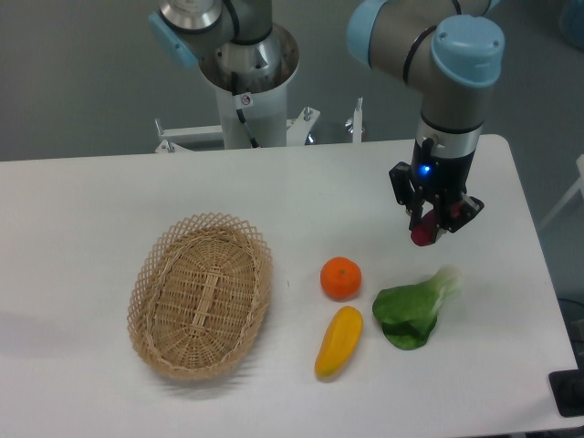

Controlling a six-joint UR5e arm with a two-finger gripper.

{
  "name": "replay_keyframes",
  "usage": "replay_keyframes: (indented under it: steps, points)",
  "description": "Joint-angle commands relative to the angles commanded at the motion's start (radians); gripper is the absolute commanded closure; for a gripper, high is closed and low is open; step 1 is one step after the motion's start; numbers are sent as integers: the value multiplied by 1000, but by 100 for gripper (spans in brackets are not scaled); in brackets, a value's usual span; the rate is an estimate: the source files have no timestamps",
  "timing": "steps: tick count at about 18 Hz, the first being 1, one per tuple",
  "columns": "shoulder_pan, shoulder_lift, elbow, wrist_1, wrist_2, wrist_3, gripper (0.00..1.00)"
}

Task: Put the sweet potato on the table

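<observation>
I am hanging above the right part of the large white rectangular table [109, 192], my two-finger black gripper [427, 230] pointing downward with its jaws closed narrowly around the small reddish-purple sweet potato [422, 234], of which only the lower end is showing between my fingers (the rest is hidden by them). The tuber is sitting clear of the tabletop, up over the leafy green bok choy [412, 310] that is lying near the right edge. To the left of that green are lying a round orange fruit [340, 277] and, just below it, a yellow elongated vegetable [338, 342]. An oval woven wicker basket [203, 294] is resting well apart on the left.
</observation>
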Motion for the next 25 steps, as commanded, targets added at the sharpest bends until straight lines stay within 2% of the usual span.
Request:
replay_keyframes:
  steps: [9, 13, 20, 22, 25]
  points:
    - [3, 0, -12, 3, 0, 0, 62]
    - [8, 0, -40, 5, 0, 8, 62]
    - [14, 21, -136, 15, 6, 98, 62]
    - [6, 12, -170, 26, 49, 133, 62]
    - [5, -14, -225, 87, 98, 155, 62]
